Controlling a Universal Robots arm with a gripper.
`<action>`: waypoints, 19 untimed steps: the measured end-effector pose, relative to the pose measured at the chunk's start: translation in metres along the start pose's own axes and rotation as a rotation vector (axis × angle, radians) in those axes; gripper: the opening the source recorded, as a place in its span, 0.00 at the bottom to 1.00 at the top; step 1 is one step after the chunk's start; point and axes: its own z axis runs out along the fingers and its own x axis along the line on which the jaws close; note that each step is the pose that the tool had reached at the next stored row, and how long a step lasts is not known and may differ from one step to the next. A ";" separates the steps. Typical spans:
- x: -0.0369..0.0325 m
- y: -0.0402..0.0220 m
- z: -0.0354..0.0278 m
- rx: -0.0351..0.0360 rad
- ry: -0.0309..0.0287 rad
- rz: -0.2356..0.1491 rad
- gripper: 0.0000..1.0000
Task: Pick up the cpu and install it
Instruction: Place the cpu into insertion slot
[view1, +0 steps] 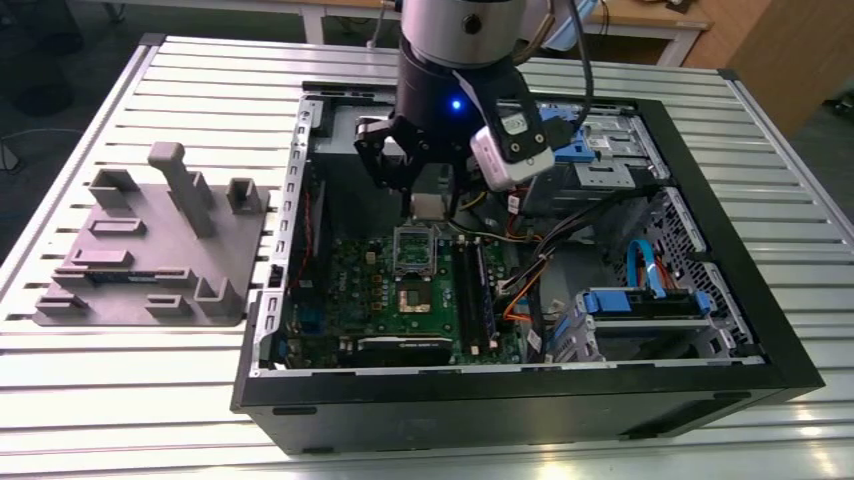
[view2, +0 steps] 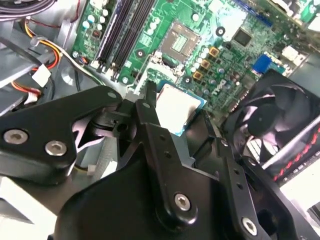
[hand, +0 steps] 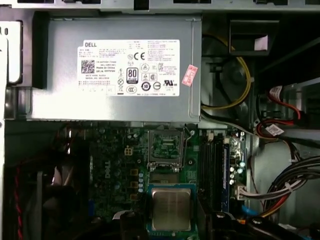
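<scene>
The cpu (view2: 176, 106) is a small flat square chip with a silver top on a green edge. My gripper (view2: 178, 116) is shut on it, with a black finger on each of two opposite sides. In the exterior view the gripper (view1: 429, 207) hangs inside the open computer case, holding the cpu (view1: 427, 204) just above the green motherboard (view1: 350, 290). In the first wrist view the cpu (hand: 171, 208) hovers close to the open socket (hand: 164, 146), whose silver frame has a greenish centre. The socket (view1: 415, 250) lies below the gripper, a little toward the case's near side.
A large grey power supply box (hand: 112, 67) with a white label sits beside the socket. Memory slots (hand: 216, 165) and bundled cables (hand: 287, 185) lie to one side, a black fan (view2: 272, 117) to the other. A grey fixture plate (view1: 154, 245) rests on the table at the exterior view's left.
</scene>
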 end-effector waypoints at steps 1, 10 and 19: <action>-0.0006 -0.0009 0.0018 0.0000 0.0000 0.000 0.47; -0.0018 -0.0128 0.0199 0.0001 0.0007 -0.015 0.47; -0.0022 -0.0169 0.0359 0.0007 0.0010 -0.018 0.47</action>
